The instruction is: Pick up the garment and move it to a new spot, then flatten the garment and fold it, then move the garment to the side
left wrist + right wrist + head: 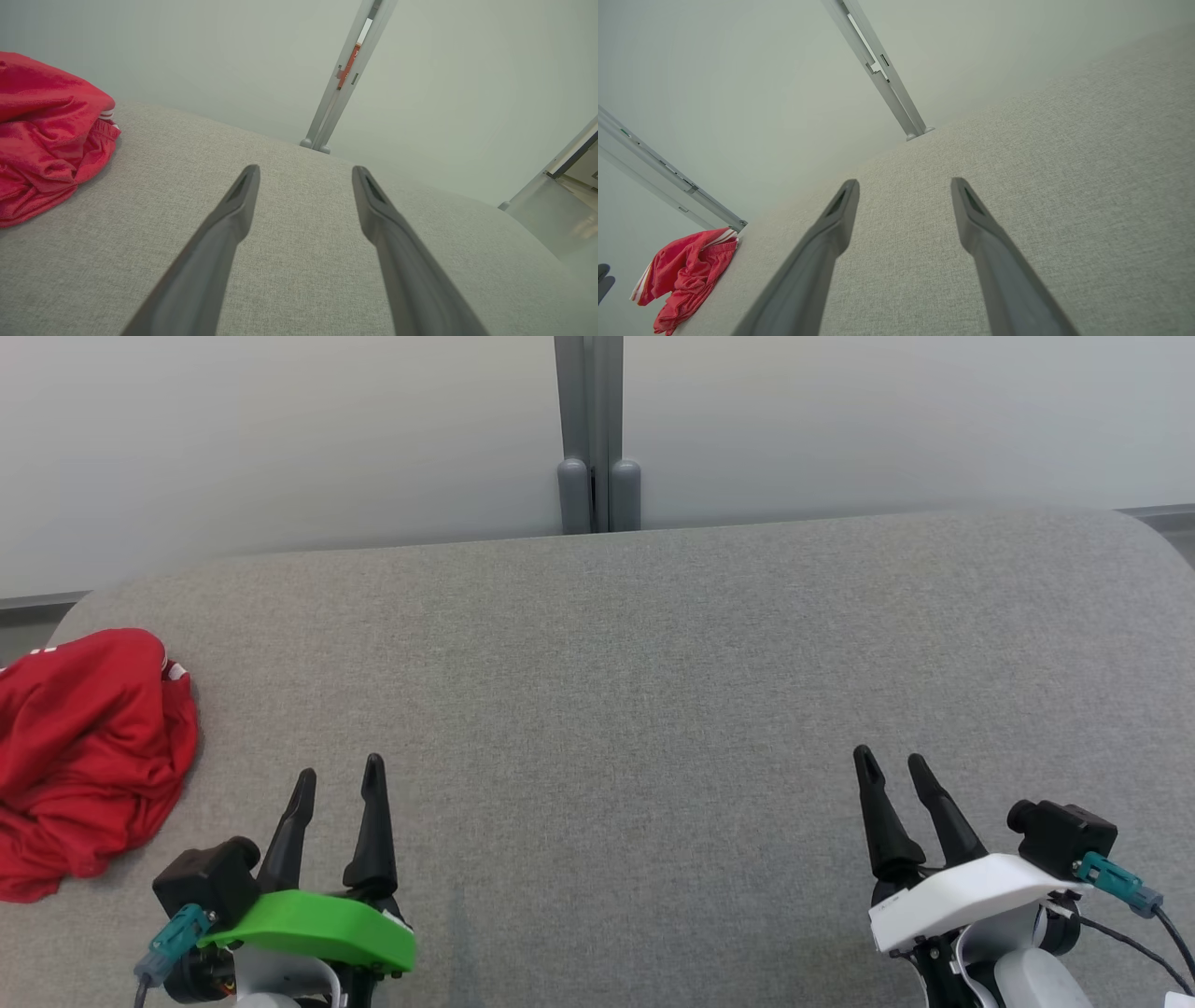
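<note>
Garment (89,756): red, with white stripes at one hem, lying in a crumpled heap at the far left end of the surface. It is unfolded and bunched into deep creases. In the head view its left part runs out of frame. In the right wrist view it sits at the corner of the surface and appears to overhang the edge.

Left gripper (341,765): under a green cover (317,924), fingers parted and holding nothing. It stands to the right of the garment, near it but clear of it, with bare fabric between. The garment lies off to the side of the fingers, not ahead of them.

Right gripper (889,755): under a white cover (971,891), fingers likewise parted and holding nothing. It is well apart from the garment, with the left gripper and most of the surface between them.

Surface (616,691): grey woven fabric, broad, with rounded far corners. It lies flat and smooth under both grippers.

Room: pale, plain wall panels (280,429) rise just behind the far edge. A grey upright post (597,429) joins them at the middle, ending in two rounded feet beside the surface edge.
</note>
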`<state>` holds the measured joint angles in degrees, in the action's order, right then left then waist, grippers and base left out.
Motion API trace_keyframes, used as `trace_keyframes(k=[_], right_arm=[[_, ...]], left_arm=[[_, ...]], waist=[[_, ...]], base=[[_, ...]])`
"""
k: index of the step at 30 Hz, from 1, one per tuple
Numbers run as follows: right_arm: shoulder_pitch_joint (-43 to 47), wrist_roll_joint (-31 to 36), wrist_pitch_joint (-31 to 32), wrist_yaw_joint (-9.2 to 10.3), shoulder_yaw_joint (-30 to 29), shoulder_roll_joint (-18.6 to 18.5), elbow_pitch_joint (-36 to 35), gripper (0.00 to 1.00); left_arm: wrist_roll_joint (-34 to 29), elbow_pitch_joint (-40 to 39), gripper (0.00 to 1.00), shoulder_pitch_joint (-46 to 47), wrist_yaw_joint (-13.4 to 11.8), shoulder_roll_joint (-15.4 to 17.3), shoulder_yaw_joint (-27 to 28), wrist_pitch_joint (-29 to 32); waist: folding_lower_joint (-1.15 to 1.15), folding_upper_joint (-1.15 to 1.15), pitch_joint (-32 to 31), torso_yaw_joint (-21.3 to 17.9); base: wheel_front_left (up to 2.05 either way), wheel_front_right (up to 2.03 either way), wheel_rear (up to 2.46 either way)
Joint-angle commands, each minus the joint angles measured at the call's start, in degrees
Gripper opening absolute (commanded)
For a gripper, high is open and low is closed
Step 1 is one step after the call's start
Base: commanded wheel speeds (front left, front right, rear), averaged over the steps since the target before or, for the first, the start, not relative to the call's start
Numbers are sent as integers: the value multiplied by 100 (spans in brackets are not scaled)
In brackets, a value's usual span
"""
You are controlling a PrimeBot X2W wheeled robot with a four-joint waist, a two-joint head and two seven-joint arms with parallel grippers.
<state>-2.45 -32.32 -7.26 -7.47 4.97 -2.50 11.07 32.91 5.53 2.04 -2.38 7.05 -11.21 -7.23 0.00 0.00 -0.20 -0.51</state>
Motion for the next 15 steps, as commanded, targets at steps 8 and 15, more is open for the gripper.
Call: trace_keyframes(k=[8,15], right_arm=[[40,648,-171,-2,39,-33,-136,100],[85,987,-272,-2,44,-37,-164,100]], left_arm=[[-582,-66,100,-31,-56,100,-156,-171],[-845,6,100,-107,74,30,-124,-275]], waist=[[0,0,-25,-6],[0,0,-52,-13]], base=[[0,0,0],[0,0,0]])
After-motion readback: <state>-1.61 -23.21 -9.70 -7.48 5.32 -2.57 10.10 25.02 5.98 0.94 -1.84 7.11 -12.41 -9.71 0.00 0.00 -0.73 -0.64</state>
